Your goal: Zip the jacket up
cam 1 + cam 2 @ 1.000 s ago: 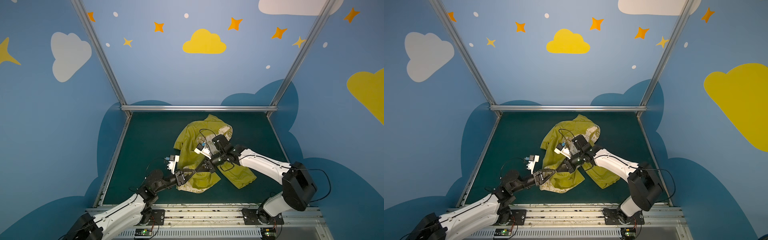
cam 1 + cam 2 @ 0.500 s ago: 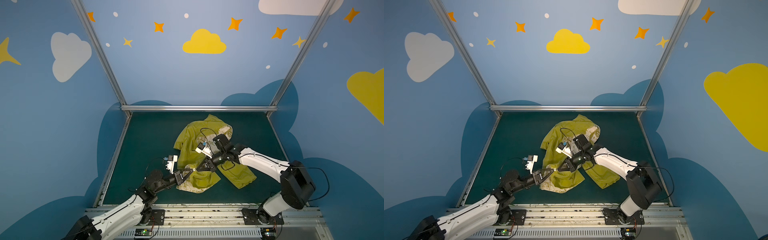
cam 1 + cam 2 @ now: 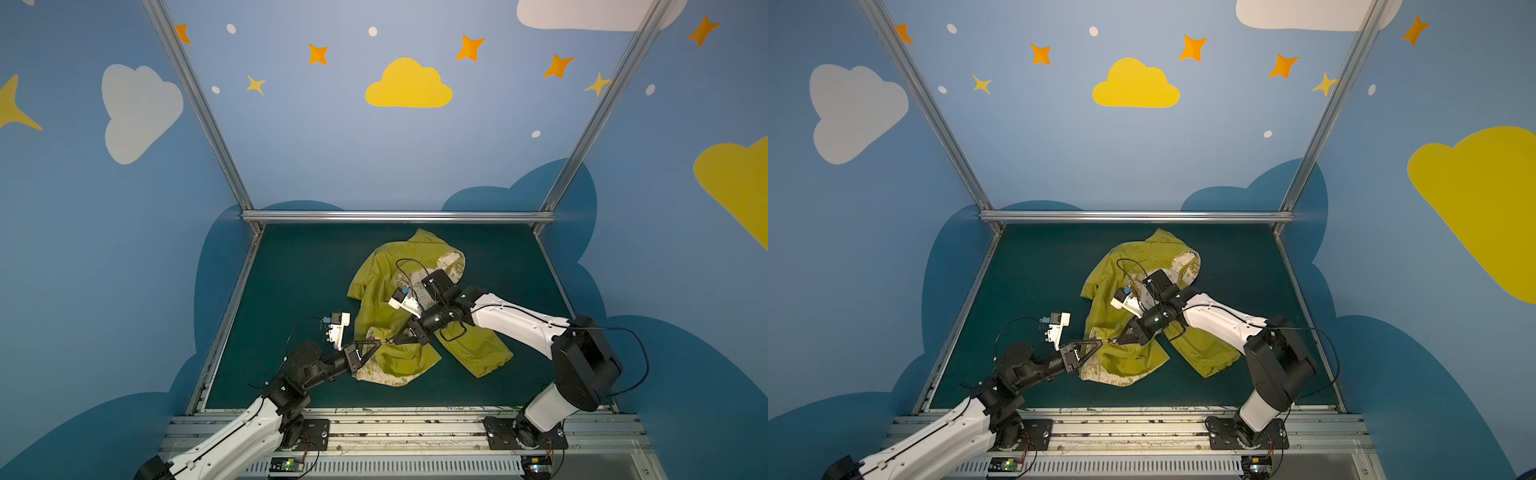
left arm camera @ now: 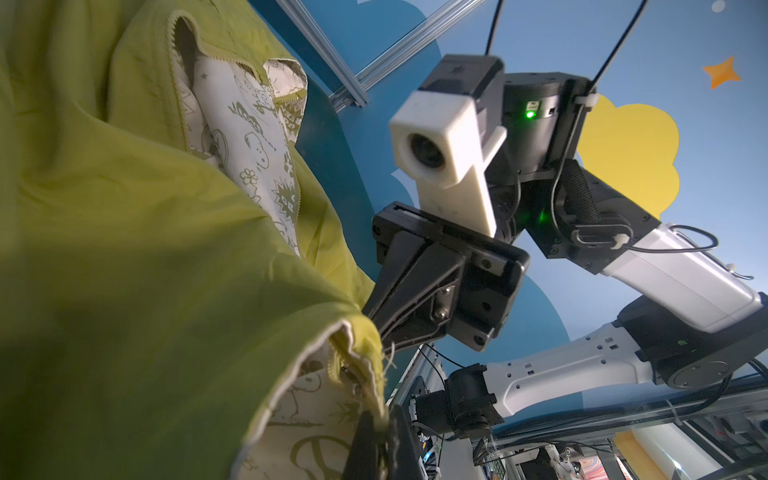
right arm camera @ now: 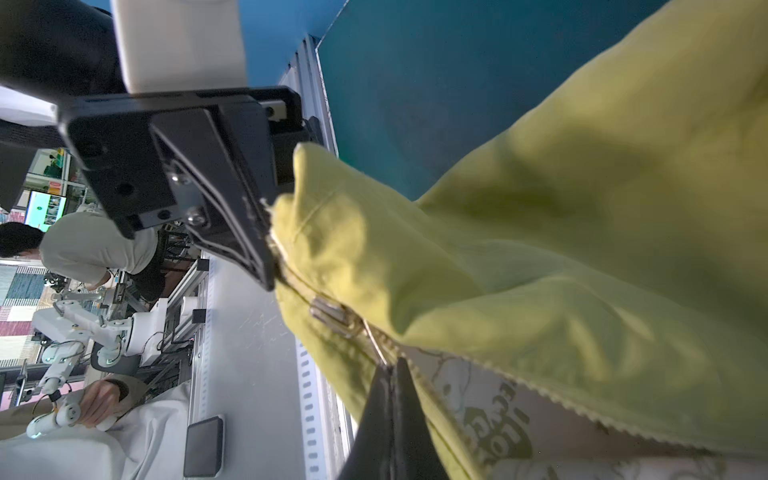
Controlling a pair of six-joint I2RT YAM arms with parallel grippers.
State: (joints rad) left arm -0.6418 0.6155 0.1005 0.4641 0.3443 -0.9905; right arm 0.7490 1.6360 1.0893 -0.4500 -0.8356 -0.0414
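**Item.** The jacket [image 3: 374, 284] lies crumpled on the green counter [image 3: 291, 291]. Its front is open and the printed cream lining shows.

**Landmark.** The zip slider [image 5: 332, 316] sits at the hem end of the garment.

**Left tool** [image 3: 380, 341]. The jaws are together, clamped on the hem edge just beside the slider, on the side away from the hood.

**Right tool** [image 5: 392, 370]. The jaws are together, clamped on the pull tab [image 5: 379, 351] trailing from the slider on its hood side. In both top views the two tools nearly meet tip to tip, one on each side of the slider.

**Zip.** Past the slider, toward the hood, the teeth [image 5: 582, 409] stand apart. Almost the whole run is unclosed.

**Step in hand, as judged.** Both grips are set. The hem is anchored and the tab is taken, but the draw is not yet made.

**Next move, as judged.**
- The right tool should draw the tab away from the slider's present seat, along the tooth line toward the hood.
- The left tool should hold the hem taut against that pull.
- The slack, folded cloth beyond the slider may snag, so tension must stay in line with the teeth.
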